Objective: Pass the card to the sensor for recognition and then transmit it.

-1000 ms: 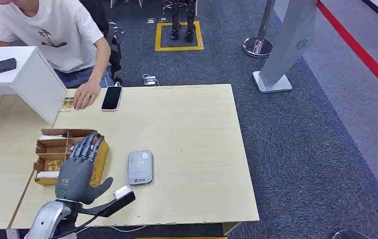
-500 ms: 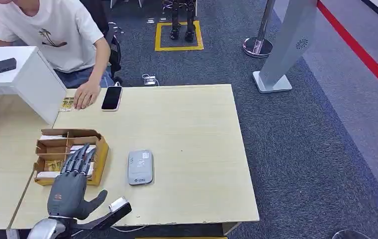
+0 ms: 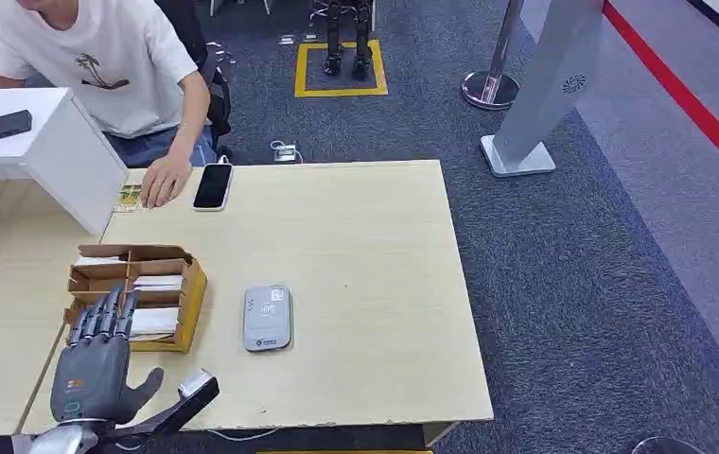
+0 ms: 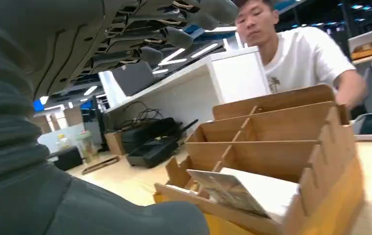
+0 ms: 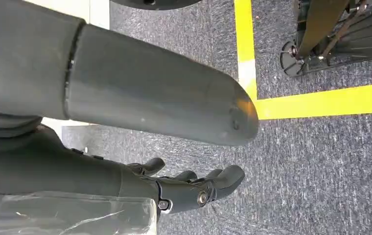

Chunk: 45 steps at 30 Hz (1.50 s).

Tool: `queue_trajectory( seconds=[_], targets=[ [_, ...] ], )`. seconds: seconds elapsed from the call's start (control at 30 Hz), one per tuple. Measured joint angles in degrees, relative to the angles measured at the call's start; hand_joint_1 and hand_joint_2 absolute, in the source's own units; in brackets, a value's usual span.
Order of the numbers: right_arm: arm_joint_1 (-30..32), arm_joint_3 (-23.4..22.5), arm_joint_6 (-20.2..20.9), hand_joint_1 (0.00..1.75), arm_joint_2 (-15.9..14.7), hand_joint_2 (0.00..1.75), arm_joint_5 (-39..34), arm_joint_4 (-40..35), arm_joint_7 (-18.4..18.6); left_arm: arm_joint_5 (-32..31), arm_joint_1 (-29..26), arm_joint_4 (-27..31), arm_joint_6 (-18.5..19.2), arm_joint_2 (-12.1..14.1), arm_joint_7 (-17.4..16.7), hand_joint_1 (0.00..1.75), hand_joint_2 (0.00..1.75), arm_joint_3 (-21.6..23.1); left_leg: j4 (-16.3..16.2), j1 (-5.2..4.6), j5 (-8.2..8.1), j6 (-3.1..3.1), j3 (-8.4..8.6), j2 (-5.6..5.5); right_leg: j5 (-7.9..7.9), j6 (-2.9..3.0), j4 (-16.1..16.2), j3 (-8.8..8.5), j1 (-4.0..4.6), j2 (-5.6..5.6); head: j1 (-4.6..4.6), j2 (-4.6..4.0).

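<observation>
A cardboard sorting box (image 3: 185,293) with several compartments stands at the table's near left, with white cards (image 3: 155,322) lying in it. Right of it lies the grey card sensor (image 3: 267,318), flat on the table. My left hand (image 3: 96,364) hovers at the box's near-left corner with its fingers stretched out and apart, holding nothing. In the left wrist view its fingers (image 4: 164,34) reach over the box (image 4: 282,147), where a printed card (image 4: 233,188) leans in the closest compartment. My right hand (image 5: 194,183) hangs over the carpet, empty, its fingers loosely bent.
A person in a white shirt (image 3: 100,57) sits at the far left with a hand (image 3: 162,180) on the table next to a small card (image 3: 129,197) and a phone (image 3: 213,185). A white box (image 3: 53,151) stands at the left. A yellow floor marking (image 5: 316,100) shows below.
My left hand has drawn back from over the box toward the near table edge and to the left, still empty. The person and the sensor have stayed put.
</observation>
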State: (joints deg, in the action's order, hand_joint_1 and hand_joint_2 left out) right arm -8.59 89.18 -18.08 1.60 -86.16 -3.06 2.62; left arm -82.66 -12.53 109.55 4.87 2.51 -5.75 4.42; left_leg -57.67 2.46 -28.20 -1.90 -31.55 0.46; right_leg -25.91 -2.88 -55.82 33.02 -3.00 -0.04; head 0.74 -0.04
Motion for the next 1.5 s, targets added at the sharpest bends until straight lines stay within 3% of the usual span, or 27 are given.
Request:
queue_trajectory(
  seconds=[0.43,0.8,1.2,1.5],
  targets=[
    [-0.08,0.02,0.28,0.0,0.0,0.0,2.27,0.04,-0.07,-1.88,2.46,-0.94,3.28,-0.44,4.09,0.0,1.75,-3.33,0.0,0.0,0.0,0.0,0.0,-0.01,0.0,0.0,0.0,0.0,0.0,-0.02,0.0,0.0],
    [-0.18,0.02,0.63,0.0,-0.02,0.0,4.74,0.09,-0.04,0.56,6.12,-5.79,6.14,0.2,4.66,0.0,1.75,-3.3,0.0,0.0,0.0,0.0,0.02,0.0,0.0,0.0,0.0,0.01,0.0,0.0,0.0,0.0],
    [-0.29,0.02,1.29,0.0,-0.13,0.0,6.38,0.13,-0.57,6.69,10.5,-12.11,10.21,4.44,5.22,0.0,1.75,-1.9,-0.01,0.0,0.01,0.0,0.03,0.01,0.01,0.01,0.0,0.01,0.0,0.02,0.0,0.0],
    [-0.3,0.02,1.29,0.0,-0.15,0.0,6.45,0.13,-0.39,7.26,11.8,-13.75,10.75,5.46,5.22,0.0,1.75,-1.23,0.0,0.0,0.01,0.0,0.03,0.01,0.01,0.01,0.0,0.02,0.0,0.02,-0.02,0.0]
  ],
)
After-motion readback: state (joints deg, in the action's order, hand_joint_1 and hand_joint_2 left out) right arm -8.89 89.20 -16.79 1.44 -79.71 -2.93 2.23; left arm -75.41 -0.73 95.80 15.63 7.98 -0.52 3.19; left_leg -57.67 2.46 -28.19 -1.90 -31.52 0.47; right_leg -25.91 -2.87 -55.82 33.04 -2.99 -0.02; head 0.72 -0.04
